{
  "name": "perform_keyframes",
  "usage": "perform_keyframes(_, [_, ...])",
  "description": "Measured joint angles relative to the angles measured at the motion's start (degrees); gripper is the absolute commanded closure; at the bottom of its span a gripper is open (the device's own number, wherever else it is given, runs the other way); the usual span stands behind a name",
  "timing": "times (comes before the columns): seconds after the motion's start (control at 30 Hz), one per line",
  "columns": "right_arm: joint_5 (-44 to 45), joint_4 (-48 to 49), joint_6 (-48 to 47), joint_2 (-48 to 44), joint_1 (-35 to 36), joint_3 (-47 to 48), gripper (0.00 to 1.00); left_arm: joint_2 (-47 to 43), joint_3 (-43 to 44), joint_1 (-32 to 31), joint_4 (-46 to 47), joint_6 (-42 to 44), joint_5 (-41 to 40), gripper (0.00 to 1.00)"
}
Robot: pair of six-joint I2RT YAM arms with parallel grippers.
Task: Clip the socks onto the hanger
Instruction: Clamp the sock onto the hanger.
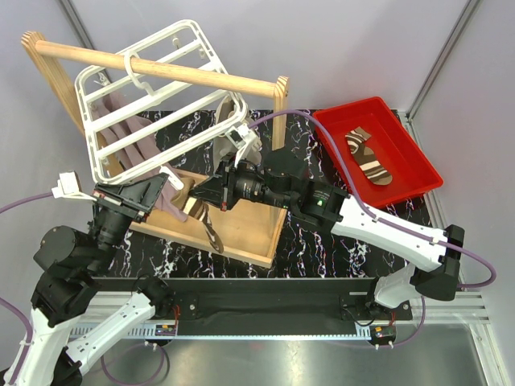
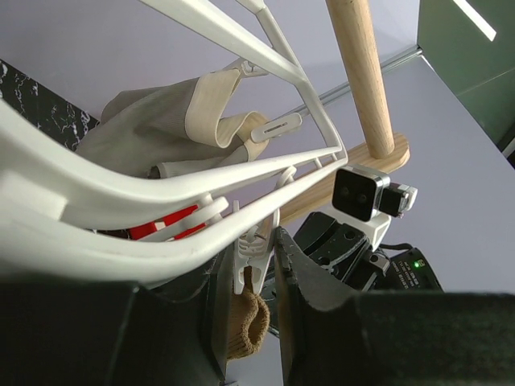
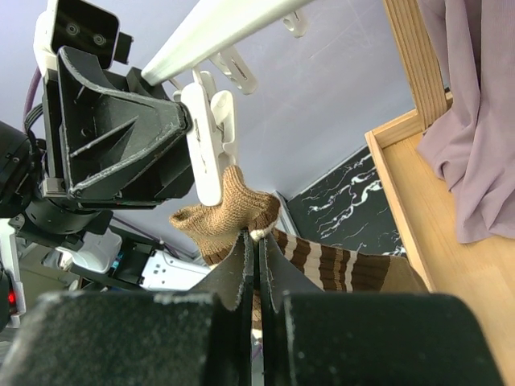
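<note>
Two grippers facing each other, left gripper (image 2: pixel 248 269) squeezing clip (image 3: pixel 208 149), right gripper (image 3: pixel 256 241) pinching sock (image 3: pixel 229 203)

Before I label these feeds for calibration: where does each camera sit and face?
Top external: overhead behind the bases, looking down at the table; left arm and right arm show.
Left wrist: looks up past the left end effector at the hanger.
Right wrist: looks along the right end effector, holding the sock.
Both wrists share the clip at the sock's cuff.
</note>
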Motion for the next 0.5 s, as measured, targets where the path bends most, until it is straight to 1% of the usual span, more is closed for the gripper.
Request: perform_keyframes(0.5, [-0.3, 0.9, 0.8, 0.0, -0.4, -0.6, 1.0, 0.4, 0.0, 0.0, 0.4, -0.2, 0.0, 1.0])
